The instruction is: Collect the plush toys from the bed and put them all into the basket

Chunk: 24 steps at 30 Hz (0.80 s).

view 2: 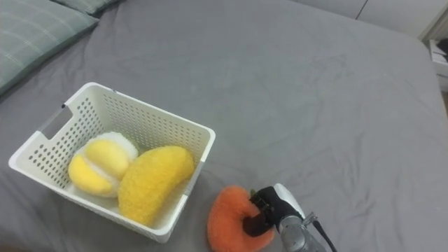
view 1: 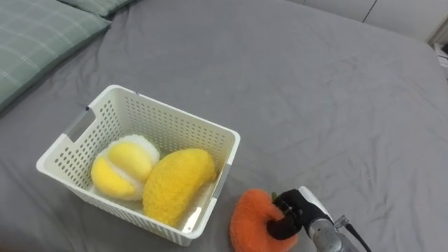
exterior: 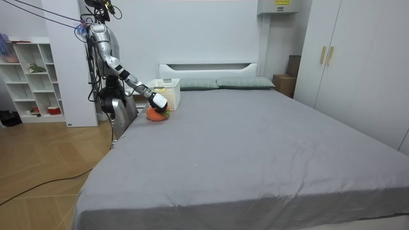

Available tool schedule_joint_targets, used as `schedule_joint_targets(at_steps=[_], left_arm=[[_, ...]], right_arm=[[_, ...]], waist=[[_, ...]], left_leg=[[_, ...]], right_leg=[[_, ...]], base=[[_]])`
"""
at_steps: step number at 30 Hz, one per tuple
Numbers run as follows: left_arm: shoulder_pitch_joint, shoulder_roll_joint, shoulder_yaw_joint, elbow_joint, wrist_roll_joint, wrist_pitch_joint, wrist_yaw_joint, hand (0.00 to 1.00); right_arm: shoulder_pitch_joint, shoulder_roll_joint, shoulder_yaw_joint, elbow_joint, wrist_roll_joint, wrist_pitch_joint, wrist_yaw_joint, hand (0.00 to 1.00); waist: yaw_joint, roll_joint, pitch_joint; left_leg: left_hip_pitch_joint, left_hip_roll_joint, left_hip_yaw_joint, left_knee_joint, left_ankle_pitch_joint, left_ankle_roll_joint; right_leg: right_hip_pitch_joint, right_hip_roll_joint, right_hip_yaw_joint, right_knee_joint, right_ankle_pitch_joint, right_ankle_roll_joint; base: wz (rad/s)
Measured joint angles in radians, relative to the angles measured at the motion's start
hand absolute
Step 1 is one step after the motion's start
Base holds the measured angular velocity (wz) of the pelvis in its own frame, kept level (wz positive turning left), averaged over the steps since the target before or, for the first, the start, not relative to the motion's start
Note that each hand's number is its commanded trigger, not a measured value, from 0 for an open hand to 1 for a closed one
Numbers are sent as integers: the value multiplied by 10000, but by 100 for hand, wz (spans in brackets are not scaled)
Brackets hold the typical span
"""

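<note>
Grey sheeting [view 1: 336,84] is spread flat over a wide bed, and most of it is left bare to the right of and beyond the work. In the room view, the bed's near side edge is met by a wooden floor [exterior: 45,160], a white shelf unit [exterior: 25,76] is seen at the room view's left and a wardrobe [exterior: 358,57] at its right. The robot is seen standing on the floor at that side edge, near the head end, with one arm stretched over the mattress. Green pillows [view 1: 35,35] are seen at the upper left of the eye views.

A white perforated basket [view 1: 175,113] is set on the sheet; a yellow plush toy [view 1: 178,183] and a yellow-and-white plush toy [view 1: 124,168] are held in it, touching each other. An orange plush toy [view 1: 250,217] is found on the sheet just beside the basket's near right corner, with a narrow strip of sheet between them. The right hand [view 1: 302,206] is clamped on this toy from the right, its dark fingers [view 1: 285,222] curled into the plush.

The orange toy's lower edge and the right forearm are cut off by the bottom of the eye views. The toy is still resting on the sheet.
</note>
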Motion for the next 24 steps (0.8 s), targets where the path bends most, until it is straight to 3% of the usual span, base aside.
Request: schedule_joint_targets(at_steps=[14,20,24], left_arm=[[-81,11,7,-33,-9,-242,51,0],[-86,12,19,-32,-4,-338,273,0],[-96,-48,383,14,-4,-474,272,0]], right_arm=[[3,-5,5,85,-257,-253,-33,100],[12,-1,-10,88,131,-235,-90,100],[63,4,-141,47,189,-249,-20,100]], waist=[[-5,0,-21],[-12,-92,-84],[-58,-96,-86]], left_leg=[[10,0,65,2,2,2],[34,-1,37,-2,3,2],[44,-3,38,-3,5,3]], right_leg=[[0,-1,-2,3,0,0],[12,-1,-1,1,0,0],[28,-8,17,-1,0,0]], base=[[0],[0],[0]])
